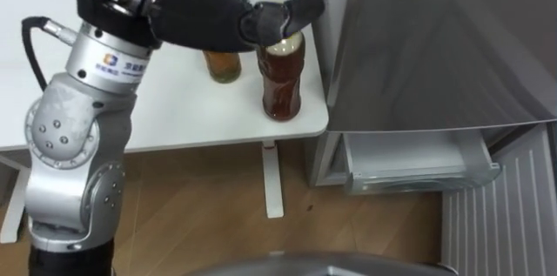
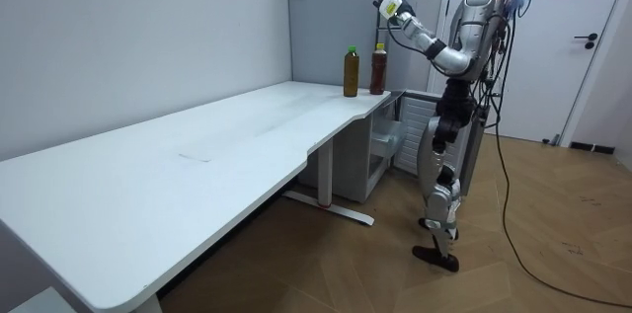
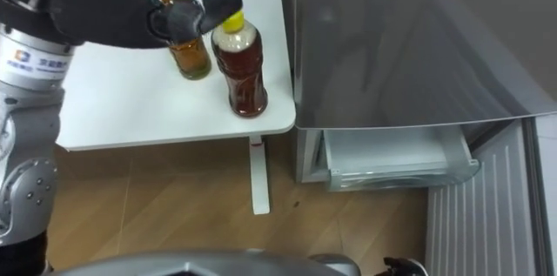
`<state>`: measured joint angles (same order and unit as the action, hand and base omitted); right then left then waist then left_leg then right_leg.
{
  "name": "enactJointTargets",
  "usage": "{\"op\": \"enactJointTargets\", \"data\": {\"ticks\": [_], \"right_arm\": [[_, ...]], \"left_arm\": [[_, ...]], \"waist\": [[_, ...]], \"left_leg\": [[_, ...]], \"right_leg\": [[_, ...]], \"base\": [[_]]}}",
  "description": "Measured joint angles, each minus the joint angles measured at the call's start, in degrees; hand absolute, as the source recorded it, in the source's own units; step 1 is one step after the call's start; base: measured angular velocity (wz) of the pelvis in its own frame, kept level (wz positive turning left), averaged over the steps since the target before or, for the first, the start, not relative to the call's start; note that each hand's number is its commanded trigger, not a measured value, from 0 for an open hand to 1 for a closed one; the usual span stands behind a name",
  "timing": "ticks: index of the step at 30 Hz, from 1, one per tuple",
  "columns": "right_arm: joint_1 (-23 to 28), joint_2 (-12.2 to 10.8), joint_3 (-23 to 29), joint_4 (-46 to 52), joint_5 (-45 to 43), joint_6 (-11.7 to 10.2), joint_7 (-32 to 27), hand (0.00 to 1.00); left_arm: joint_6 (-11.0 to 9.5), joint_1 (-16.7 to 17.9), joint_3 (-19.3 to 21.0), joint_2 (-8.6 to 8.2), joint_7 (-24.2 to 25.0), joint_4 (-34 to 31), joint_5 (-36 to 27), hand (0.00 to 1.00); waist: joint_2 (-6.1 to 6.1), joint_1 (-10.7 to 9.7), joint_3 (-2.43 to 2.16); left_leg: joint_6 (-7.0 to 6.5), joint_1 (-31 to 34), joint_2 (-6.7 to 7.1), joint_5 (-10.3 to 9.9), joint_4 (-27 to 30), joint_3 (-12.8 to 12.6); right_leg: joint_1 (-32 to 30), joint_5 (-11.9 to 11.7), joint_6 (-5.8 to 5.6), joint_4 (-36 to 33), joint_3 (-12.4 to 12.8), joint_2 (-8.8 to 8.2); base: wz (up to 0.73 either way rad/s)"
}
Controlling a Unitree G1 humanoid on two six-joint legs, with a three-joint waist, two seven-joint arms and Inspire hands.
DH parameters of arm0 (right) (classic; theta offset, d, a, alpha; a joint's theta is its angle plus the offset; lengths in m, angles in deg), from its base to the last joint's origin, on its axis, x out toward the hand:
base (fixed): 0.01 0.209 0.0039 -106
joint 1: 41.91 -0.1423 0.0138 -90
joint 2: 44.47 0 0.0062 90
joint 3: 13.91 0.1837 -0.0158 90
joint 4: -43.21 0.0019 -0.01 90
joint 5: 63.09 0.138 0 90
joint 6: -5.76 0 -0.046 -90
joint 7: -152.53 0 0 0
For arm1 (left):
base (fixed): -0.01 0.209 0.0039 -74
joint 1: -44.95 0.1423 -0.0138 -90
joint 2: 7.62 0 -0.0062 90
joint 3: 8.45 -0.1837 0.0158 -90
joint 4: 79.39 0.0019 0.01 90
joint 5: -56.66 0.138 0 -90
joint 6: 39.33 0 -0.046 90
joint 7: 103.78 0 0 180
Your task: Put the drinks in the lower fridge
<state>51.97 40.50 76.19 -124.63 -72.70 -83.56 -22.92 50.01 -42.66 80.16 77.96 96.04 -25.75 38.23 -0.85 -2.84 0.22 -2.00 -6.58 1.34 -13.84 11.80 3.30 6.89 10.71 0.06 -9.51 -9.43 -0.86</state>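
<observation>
Two drink bottles stand at the right end of the white table, near the fridge. One holds dark red-brown tea and has a yellow cap; the other is amber with a green cap and stands just behind and to its left. My left hand reaches in from the left with relaxed, nearly straight fingers over the dark bottle's top. It holds nothing. In the room view the left hand is raised clearly above both bottles.
The grey fridge stands right of the table's end. Its lower compartment is open, showing a pale drawer and a ribbed panel at the lower right. A table leg stands on the wooden floor.
</observation>
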Motion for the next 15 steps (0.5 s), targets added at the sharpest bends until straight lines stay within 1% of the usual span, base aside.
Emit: {"op": "enactJointTargets", "data": {"ticks": [1, 5, 7, 11, 15], "right_arm": [[-0.03, 0.00, -0.02, 0.00, -0.01, 0.10, 0.00, 0.00], [-0.18, 0.00, -0.16, 0.04, -0.19, 0.18, -0.12, 0.00], [-0.24, 0.03, -1.01, 0.13, -0.17, 0.21, -0.14, 0.00], [-0.51, 0.04, -1.24, 0.28, -0.20, 0.66, -0.05, 0.00], [-0.52, 0.07, -1.27, 0.28, -0.19, 0.71, 0.13, 0.00]], "left_arm": [[0.40, 0.00, -0.16, -0.19, 0.63, 0.02, 0.00, 0.00], [0.83, 0.00, -1.69, -0.43, 1.48, 1.01, 0.01, 0.00], [1.05, 0.00, -2.38, -0.39, 1.86, 2.38, 0.01, 0.00], [3.14, 0.00, -3.77, -0.38, 1.94, 4.23, 0.07, 0.00], [3.26, 0.00, -4.19, -0.36, 2.11, 4.31, 0.07, 0.00]], "waist": [[0.00, -0.11, 0.00], [-0.13, -0.11, -0.08], [-0.19, -0.18, -0.13], [-0.23, -0.23, -0.16], [-0.29, -0.22, -0.19]], "left_leg": [[0.00, 0.01, -0.01, 0.00, -0.02, 0.00], [0.00, 0.22, -0.02, 0.00, -0.03, -0.02], [0.00, 0.27, -0.02, 0.01, -0.04, -0.02], [0.00, 0.45, -0.03, 0.01, -0.03, -0.04], [0.00, 0.45, -0.03, 0.01, -0.02, -0.07]], "right_leg": [[-0.01, 0.00, 0.00, 0.00, -0.03, 0.00], [0.06, 0.02, 0.01, -0.02, -0.06, 0.00], [0.12, 0.02, 0.01, -0.03, -0.05, -0.01], [0.02, 0.02, 0.01, -0.03, 0.01, -0.01], [0.01, 0.03, 0.02, -0.02, 0.04, -0.01]], "base": [[0.00], [0.00], [0.00], [0.00], [0.00]]}}
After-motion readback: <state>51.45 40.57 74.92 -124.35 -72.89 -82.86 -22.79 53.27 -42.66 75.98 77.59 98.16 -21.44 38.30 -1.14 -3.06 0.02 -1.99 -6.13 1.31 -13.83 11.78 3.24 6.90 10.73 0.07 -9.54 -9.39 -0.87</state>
